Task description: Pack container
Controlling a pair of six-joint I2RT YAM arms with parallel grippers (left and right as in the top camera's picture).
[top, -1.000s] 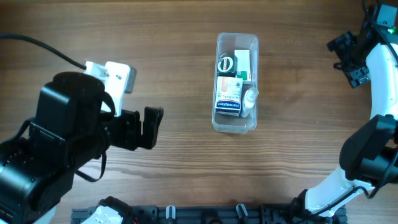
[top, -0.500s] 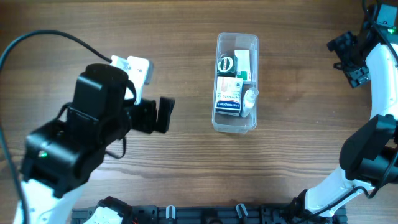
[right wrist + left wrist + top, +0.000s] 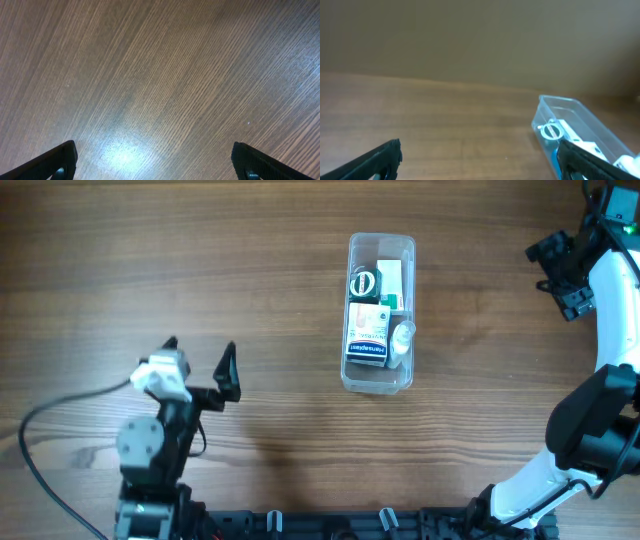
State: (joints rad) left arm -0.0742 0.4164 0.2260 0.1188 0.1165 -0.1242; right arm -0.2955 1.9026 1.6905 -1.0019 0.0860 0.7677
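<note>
The clear plastic container (image 3: 380,310) stands upright at the middle of the table. It holds small boxes, a round black-and-white lid and a small clear bottle. It also shows at the right of the left wrist view (image 3: 580,130). My left gripper (image 3: 200,358) is open and empty, well above the left side of the table, far left of the container. Its fingertips frame bare wood in the left wrist view (image 3: 480,157). My right gripper (image 3: 560,275) is at the far right edge, open and empty over bare wood in the right wrist view (image 3: 155,160).
The wooden table (image 3: 250,260) runs all round the container. A black rail (image 3: 330,525) runs along the front edge. The right arm's white links (image 3: 610,330) stand along the right side.
My left arm has pulled back from beside the container toward the front left and come down. Its gripper stays open and empty. The container and the right arm have not moved.
</note>
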